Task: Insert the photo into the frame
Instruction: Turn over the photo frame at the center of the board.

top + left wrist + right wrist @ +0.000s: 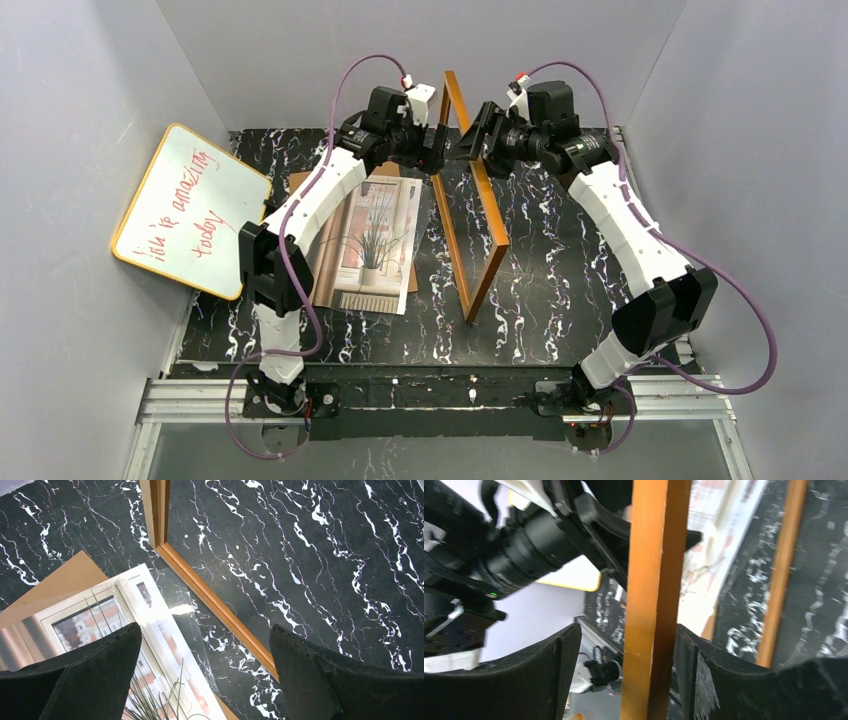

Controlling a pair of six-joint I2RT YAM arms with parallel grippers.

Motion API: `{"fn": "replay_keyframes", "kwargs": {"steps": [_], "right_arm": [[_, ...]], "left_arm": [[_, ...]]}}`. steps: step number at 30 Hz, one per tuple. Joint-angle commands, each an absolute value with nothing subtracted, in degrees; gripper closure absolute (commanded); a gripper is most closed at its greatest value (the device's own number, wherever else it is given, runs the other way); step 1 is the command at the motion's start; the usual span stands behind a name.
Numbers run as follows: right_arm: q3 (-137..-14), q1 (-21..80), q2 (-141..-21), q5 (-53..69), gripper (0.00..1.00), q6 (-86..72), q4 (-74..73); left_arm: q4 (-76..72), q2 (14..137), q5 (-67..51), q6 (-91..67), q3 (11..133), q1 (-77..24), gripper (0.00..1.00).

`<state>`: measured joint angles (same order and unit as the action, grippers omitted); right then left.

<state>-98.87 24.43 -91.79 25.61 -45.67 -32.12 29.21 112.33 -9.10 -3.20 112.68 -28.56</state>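
The frame [492, 200] stands on edge, upright, in the middle of the black marble table. In the right wrist view one of its orange-brown bars [649, 580] runs between the fingers of my right gripper [626, 630]. The right finger [704, 670] lies against the bar and a gap shows at the left finger, so the jaws are open. The photo [375, 245] lies face up left of the frame. My left gripper [432, 150] hangs wide open at the frame's far end, above the photo [145, 620] and the frame's lower bar [210, 597], holding nothing.
A yellow-edged whiteboard [190, 210] with red writing leans at the left wall. A brown backing board [65, 577] lies under the photo, and a clear sheet [185, 615] lies on the photo's edge. Grey walls close in on both sides.
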Motion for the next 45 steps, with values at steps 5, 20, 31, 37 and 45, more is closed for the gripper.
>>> {"fn": "replay_keyframes", "kwargs": {"steps": [5,20,31,37,45], "right_arm": [[-104.5,24.6,-89.7,13.3,0.31,-31.7,-50.6],[-103.8,24.6,-86.5,-9.9,0.44,-23.6,-58.9],[-91.9,24.6,-83.2,-17.9,0.8,-22.3,-57.8],[-84.0,24.5,-83.7,-22.3,0.85,-21.6,-56.7],[-77.6,24.7,-85.7,-25.0,0.87,-22.6,-55.0]], "left_arm": [[30.5,111.7,-7.4,-2.4,111.3,-28.7,0.02],[34.5,106.7,-7.3,-0.4,100.9,-27.6,0.02],[34.0,106.7,-4.3,6.2,93.7,-25.8,0.02],[29.9,107.4,-4.5,8.1,87.5,-25.8,0.02],[23.8,109.7,-4.9,9.6,82.4,-27.1,0.02]]}}
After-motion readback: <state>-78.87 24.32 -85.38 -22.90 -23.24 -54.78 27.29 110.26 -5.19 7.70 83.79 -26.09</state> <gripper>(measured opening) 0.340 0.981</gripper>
